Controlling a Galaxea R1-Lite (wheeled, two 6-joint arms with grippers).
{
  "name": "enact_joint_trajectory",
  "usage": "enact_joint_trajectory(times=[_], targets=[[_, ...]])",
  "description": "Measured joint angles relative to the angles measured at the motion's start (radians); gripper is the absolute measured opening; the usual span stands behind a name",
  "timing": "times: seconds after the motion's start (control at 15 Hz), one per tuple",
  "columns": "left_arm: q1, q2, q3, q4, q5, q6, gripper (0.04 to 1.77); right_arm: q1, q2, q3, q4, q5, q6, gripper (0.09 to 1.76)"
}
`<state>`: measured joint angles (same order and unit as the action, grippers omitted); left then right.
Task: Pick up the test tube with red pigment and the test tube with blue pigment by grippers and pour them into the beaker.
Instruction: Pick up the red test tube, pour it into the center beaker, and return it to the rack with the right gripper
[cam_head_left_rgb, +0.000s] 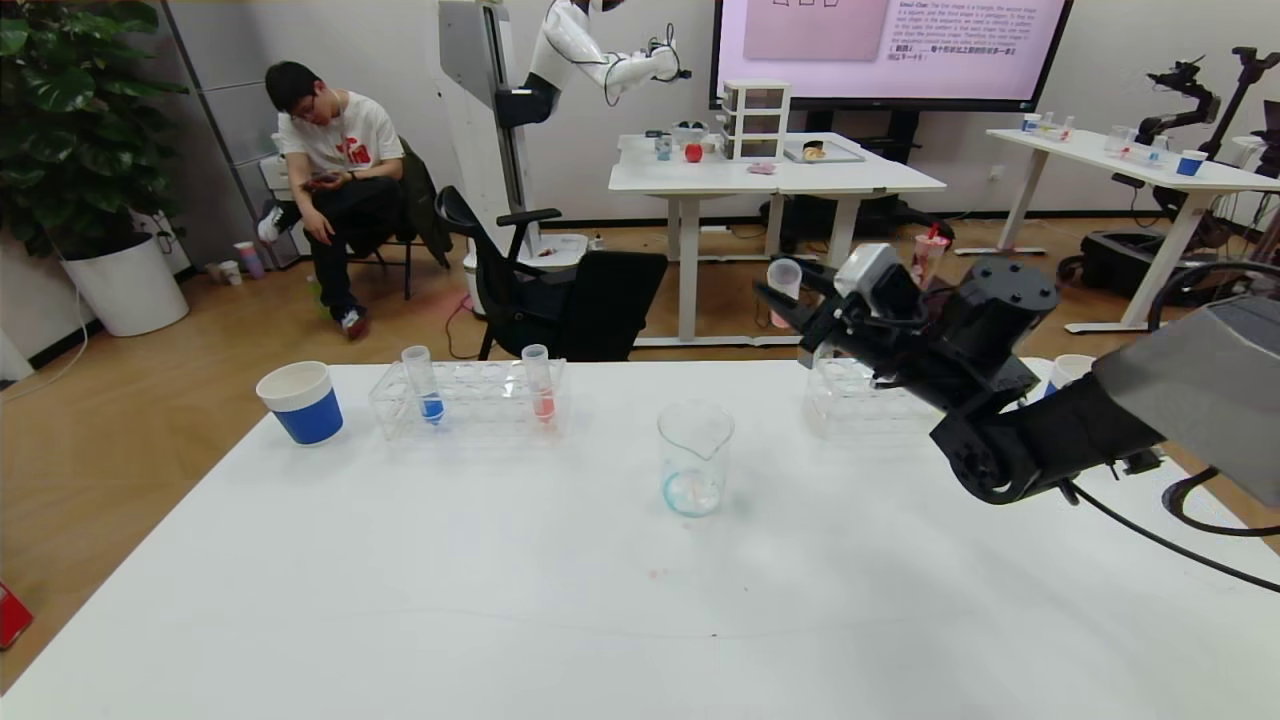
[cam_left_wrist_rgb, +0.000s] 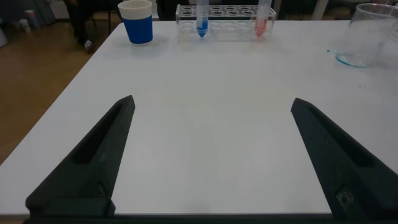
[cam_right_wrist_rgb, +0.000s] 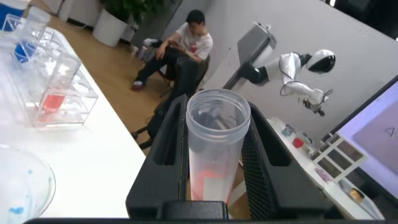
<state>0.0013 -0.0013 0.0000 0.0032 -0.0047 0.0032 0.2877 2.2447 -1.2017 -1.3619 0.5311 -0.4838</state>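
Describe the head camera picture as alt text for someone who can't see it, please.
The right gripper, raised above a white table, is shut on a clear test tube with red pigment in it. Below, to its left, stands a glass beaker. Farther left, a clear rack holds a blue-pigment tube and a red-pigment tube, beside a blue-and-white paper cup.

On the white desk (cam_head_left_rgb: 500, 600) a clear plastic rack (cam_head_left_rgb: 468, 398) holds a blue-tipped tube (cam_head_left_rgb: 422, 383) and a red-tipped tube (cam_head_left_rgb: 538, 382) upright, beside a blue-and-white paper cup (cam_head_left_rgb: 300, 401). A small clear glass beaker (cam_head_left_rgb: 694, 457) stands mid-desk. The right gripper (cam_head_left_rgb: 790, 300), raised well above the desk, clamps a clear tube (cam_head_left_rgb: 785, 279) with reddish liquid
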Motion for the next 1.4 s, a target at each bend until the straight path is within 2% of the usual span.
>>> enact_joint_trajectory(times=[0.2,0.4,0.8,1.07,1.4], targets=[[0.0,0.0,0.0,0.0,0.0,0.0,1.75,0.02,0.029,0.034,-0.014,0.013,-0.083,0.52],[0.0,0.0,0.0,0.0,0.0,0.0,1.75,0.035,0.046,0.045,-0.029,0.124,-0.174,0.52],[0.0,0.0,0.0,0.0,0.0,0.0,1.75,0.041,0.061,0.027,-0.007,0.253,-0.384,0.52],[0.0,0.0,0.0,0.0,0.0,0.0,1.75,0.04,0.075,-0.042,0.064,0.317,-0.56,0.52],[0.0,0.0,0.0,0.0,0.0,0.0,1.75,0.037,0.119,-0.184,0.146,0.391,-0.737,0.52]])
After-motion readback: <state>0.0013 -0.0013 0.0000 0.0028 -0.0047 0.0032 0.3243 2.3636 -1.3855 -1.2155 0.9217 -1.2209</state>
